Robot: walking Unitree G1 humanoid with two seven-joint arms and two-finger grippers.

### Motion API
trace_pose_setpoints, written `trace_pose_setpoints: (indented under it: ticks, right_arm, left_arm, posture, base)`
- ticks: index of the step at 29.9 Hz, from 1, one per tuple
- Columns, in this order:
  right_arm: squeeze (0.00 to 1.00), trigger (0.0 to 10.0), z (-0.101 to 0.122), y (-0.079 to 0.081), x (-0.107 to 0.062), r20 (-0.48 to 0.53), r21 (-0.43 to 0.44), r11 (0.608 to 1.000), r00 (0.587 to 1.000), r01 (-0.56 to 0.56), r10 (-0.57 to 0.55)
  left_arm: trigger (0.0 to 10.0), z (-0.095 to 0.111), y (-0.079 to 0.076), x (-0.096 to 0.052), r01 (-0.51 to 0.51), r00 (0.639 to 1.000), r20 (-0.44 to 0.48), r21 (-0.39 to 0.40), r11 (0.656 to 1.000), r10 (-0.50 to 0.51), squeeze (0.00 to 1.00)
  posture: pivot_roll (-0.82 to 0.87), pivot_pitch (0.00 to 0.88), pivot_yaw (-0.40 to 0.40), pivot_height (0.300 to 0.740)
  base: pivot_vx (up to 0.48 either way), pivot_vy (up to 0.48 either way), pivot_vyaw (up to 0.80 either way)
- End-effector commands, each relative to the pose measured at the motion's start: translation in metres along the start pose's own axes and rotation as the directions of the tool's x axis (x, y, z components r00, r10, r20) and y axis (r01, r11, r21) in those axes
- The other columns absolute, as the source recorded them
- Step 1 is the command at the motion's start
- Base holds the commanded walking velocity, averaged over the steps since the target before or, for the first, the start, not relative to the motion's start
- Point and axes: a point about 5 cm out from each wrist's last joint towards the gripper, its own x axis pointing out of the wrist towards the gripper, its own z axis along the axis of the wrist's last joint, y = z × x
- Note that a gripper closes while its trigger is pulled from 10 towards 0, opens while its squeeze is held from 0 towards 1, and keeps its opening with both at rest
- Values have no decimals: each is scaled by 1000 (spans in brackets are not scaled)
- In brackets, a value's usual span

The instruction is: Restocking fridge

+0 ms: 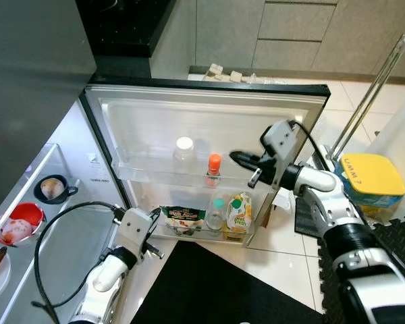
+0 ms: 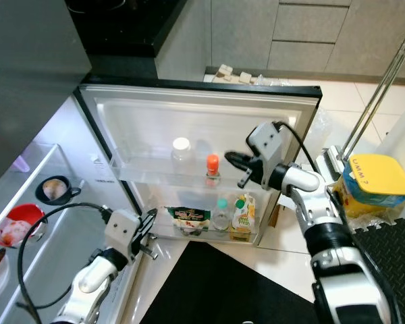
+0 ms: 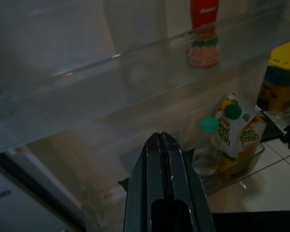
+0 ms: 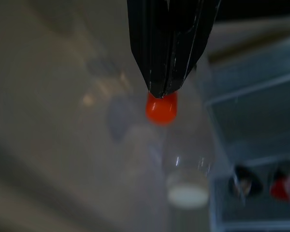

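Observation:
The fridge door [image 1: 148, 115] stands open with two clear shelves. On the upper shelf [image 1: 155, 177] stand a white-capped clear bottle [image 1: 183, 154] and an orange-capped bottle [image 1: 214, 169]. On the lower shelf sit a green snack bag [image 1: 183, 219], a green-capped bottle [image 1: 217, 214] and a juice carton [image 1: 239, 212]. My right gripper [image 1: 233, 157] is shut and empty, its tip just right of the orange cap [image 4: 161, 107]. My left gripper [image 1: 156, 248] is shut, low beside the lower shelf, pointing at the door [image 3: 87, 72].
Inside the fridge at the left are a dark mug [image 1: 53, 188] and a red bowl [image 1: 19, 223]. A yellow-lidded box [image 1: 368, 179] and a metal pole [image 1: 371, 94] stand at the right. A black mat [image 1: 209, 283] lies on the tiled floor.

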Motion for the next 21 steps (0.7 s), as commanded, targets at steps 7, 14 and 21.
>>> trace_pose_setpoints:
  ticks: [7,14,21]
  right_arm:
    - [0,10000,-16,0,2,-191,-218,975,981,-52,10]
    - [0,10000,-30,-3,-2,-292,-319,946,956,-59,-39]
    - [0,10000,-37,-1,-5,-326,-364,928,944,-78,-48]
  left_arm:
    - [10000,0,-9,-4,40,999,-36,0,999,-40,0]
    - [10000,8,-16,-5,94,995,-32,23,995,-93,0]
    - [10000,15,-18,-5,138,990,-19,25,990,-138,0]
  posture:
    - [-104,155,-38,740]
    - [-100,159,-38,740]
    - [-97,162,-34,740]
  base:
    - [0,0,0]
    - [0,0,0]
    - [0,0,0]
